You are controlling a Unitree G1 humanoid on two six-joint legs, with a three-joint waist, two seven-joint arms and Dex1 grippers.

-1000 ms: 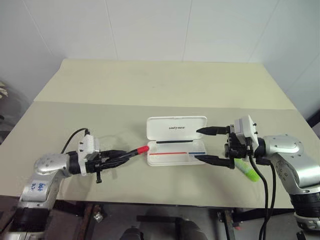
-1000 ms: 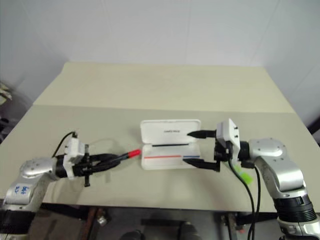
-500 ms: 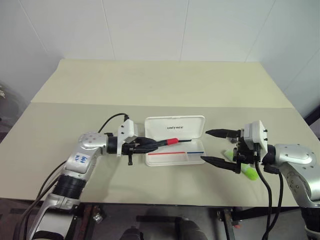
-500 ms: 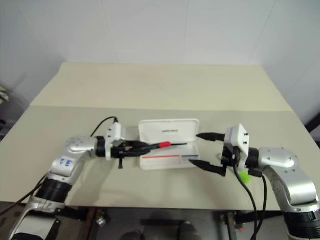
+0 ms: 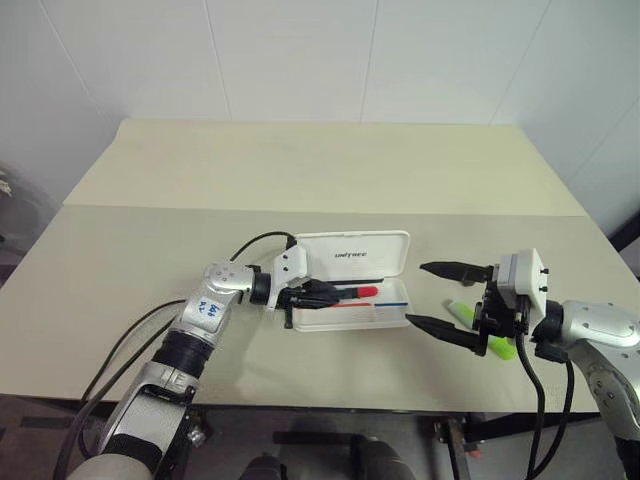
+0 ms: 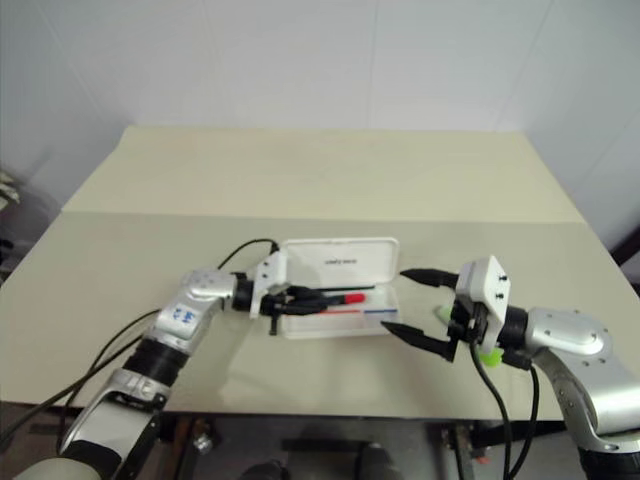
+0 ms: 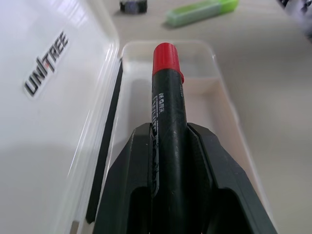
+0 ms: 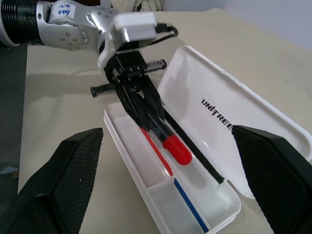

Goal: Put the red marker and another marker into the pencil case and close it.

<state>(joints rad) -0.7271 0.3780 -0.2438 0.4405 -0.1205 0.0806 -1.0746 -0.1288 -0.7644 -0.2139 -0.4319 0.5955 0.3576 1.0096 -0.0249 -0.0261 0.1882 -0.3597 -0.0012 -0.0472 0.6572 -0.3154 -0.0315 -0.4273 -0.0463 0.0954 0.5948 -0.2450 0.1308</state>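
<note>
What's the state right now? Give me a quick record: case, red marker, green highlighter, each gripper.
pencil case: open on the table, lid up
red marker: held over the open tray, red cap toward the far end, not yet released
green highlighter: lying on the table outside the case, by the right gripper
left gripper: shut on the red marker, over the tray
right gripper: open, holding nothing, beside the case

Left claw [image 6: 322, 297] holds red marker [image 6: 340, 297] over pencil case [image 6: 338, 289] (lid open).
</note>
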